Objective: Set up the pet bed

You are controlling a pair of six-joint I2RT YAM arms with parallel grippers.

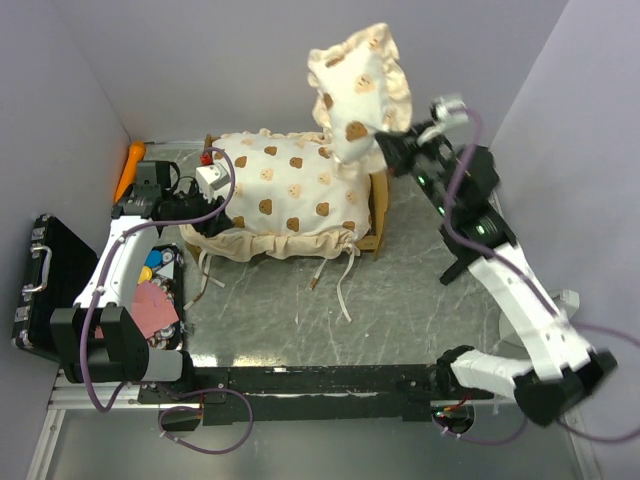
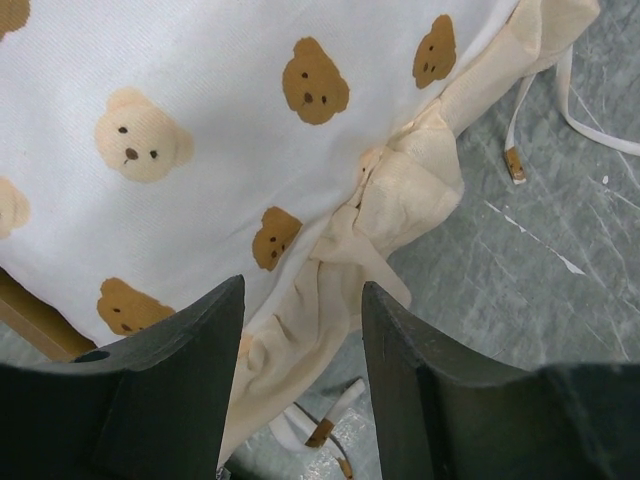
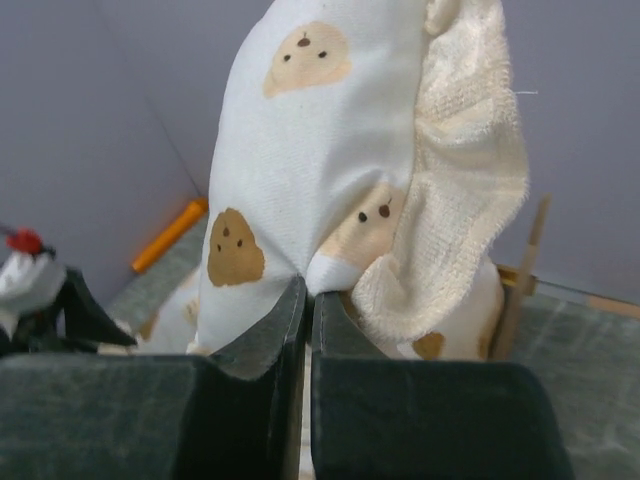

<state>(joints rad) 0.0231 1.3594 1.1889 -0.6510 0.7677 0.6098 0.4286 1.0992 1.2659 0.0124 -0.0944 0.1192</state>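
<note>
The pet bed point(image 1: 378, 215) stands mid-table, its light-wood frame showing at the right end. The cream bear-print mattress point(image 1: 285, 195) lies on it, with its ruffle and white ties hanging over the near side. My right gripper point(image 1: 390, 140) is shut on the matching pillow point(image 1: 355, 80) and holds it upright in the air above the bed's right end; the right wrist view shows the jaws pinching the pillow point(image 3: 300, 150) at its lower edge. My left gripper point(image 1: 205, 215) is open at the mattress's left end, with the ruffle point(image 2: 400, 190) lying between its fingers point(image 2: 190, 380).
A black hard case point(image 1: 40, 285) with a handle lies at the far left. An orange object point(image 1: 130, 170) lies by the back left wall. Small coloured items and a pink sheet point(image 1: 155, 305) sit beside the left arm. Grey walls close in on three sides.
</note>
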